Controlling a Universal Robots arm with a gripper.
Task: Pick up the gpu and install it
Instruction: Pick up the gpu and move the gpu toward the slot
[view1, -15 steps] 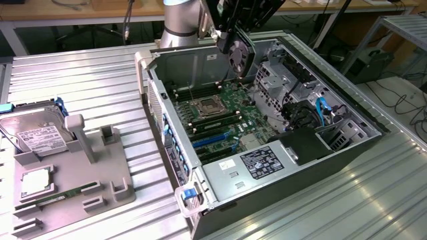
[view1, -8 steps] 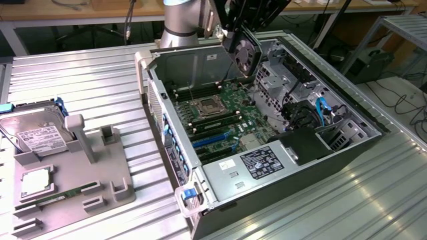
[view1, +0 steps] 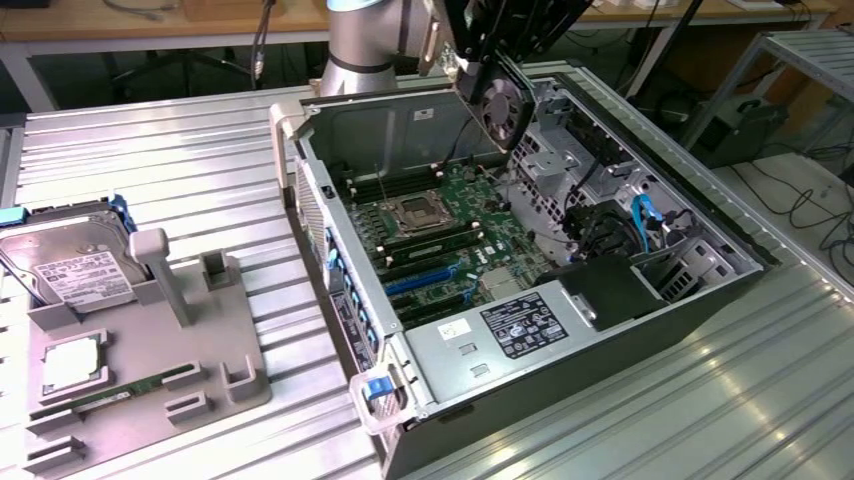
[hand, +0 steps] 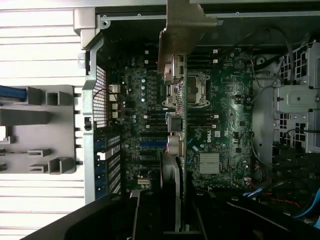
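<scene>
table: ribbed silvery metal table (view1: 747, 410), carries everything
case: open black-and-grey tower computer case (view1: 574, 395) lying on its side, green motherboard (view1: 454, 230) exposed
holder: grey plastic parts holder (view1: 227, 340), exterior view's left, silver boxy hard drive (view1: 74, 270) in it
card: flat black gpu (view1: 505, 100) with round fan, tilted above the case's far end
gripper: black gripper (hand: 176, 215) partly closed, clamped on gpu

The arm (view1: 360, 45) is a smooth round tube of silver-grey metal, ringed by a bright light-blue band (view1: 363, 6) at its twelve o'clock end in the exterior view. A flat beige plate (view1: 435, 45) sits at its three o'clock side. Further toward three o'clock the gripper (view1: 497, 55) is matte black and angular, with thin black cables (view1: 483, 20) along it. In the wrist view its body is black with broad, faintly glossy faces.
</scene>
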